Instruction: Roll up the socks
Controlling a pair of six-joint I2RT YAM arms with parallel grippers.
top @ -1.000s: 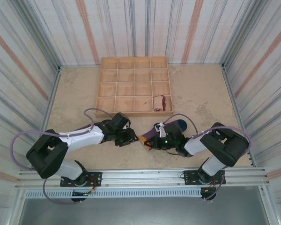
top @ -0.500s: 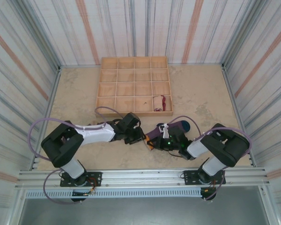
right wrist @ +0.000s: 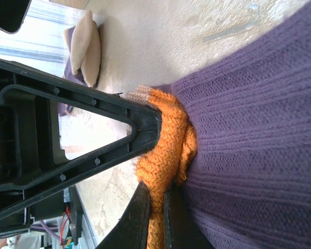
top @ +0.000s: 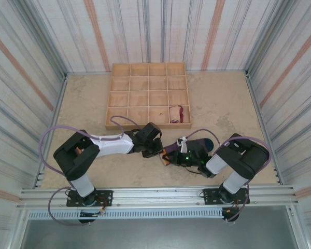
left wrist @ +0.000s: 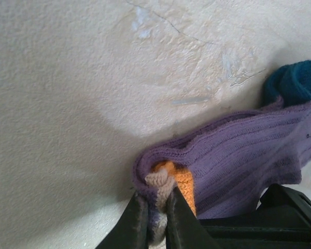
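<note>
purple sock (left wrist: 238, 155) lies flat on the surface (left wrist: 67, 104) just in front of the wooden tray (top: 147, 126), below the tray's near right corner. its teal toe (left wrist: 295, 83) points away to the right and its orange cuff (right wrist: 163, 155) points left. what is new is the left hand (left wrist: 154, 210). a second ago it sat well left of the cuff with its fingers spread and nothing between them. since then the left arm has swung in along the tray's front edge, and the fingers have come together on the bunched cuff edge, pinching a small fold of tan and orange knit. the right hand (right wrist: 156, 207) has not shifted. it stays clamped on the orange cuff from the other side, its fingertips pressed tight with fabric squeezed between them, almost touching the left one.

both hands now hold the same end of the sock, so the grip needed to start turning the cuff over onto the body seems set; the roll itself looks not yet begun, since the leg is still stretched out flat. a cream sock (top: 174, 113) already sits bundled in the tray's near row, rightmost compartment.
</note>
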